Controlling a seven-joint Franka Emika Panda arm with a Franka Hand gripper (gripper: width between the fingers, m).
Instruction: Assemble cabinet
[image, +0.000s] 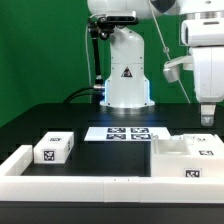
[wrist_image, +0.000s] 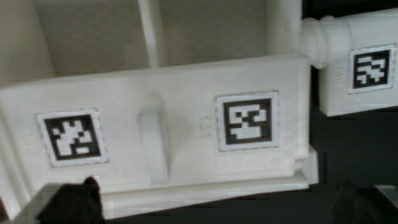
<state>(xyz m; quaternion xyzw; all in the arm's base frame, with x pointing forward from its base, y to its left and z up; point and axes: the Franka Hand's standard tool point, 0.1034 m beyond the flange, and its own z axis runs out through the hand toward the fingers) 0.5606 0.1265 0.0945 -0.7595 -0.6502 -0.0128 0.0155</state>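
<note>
The cabinet's large white case (image: 176, 158) lies on the black table at the exterior view's right, with tags on its faces. In the wrist view the case (wrist_image: 169, 100) fills most of the picture and shows two tags. A smaller white tagged part (wrist_image: 365, 62) lies close beside it; it also shows in the exterior view (image: 207, 151). A small white tagged block (image: 52, 149) sits alone at the exterior view's left. My gripper (image: 207, 118) hangs a little above the case's far right side. It is open and empty, with its dark fingertips (wrist_image: 68, 200) wide apart over the case's edge.
The marker board (image: 128, 132) lies flat in front of the robot's white base (image: 127, 75). A low white border rail (image: 70, 186) runs along the table's front and left side. A green wall stands behind.
</note>
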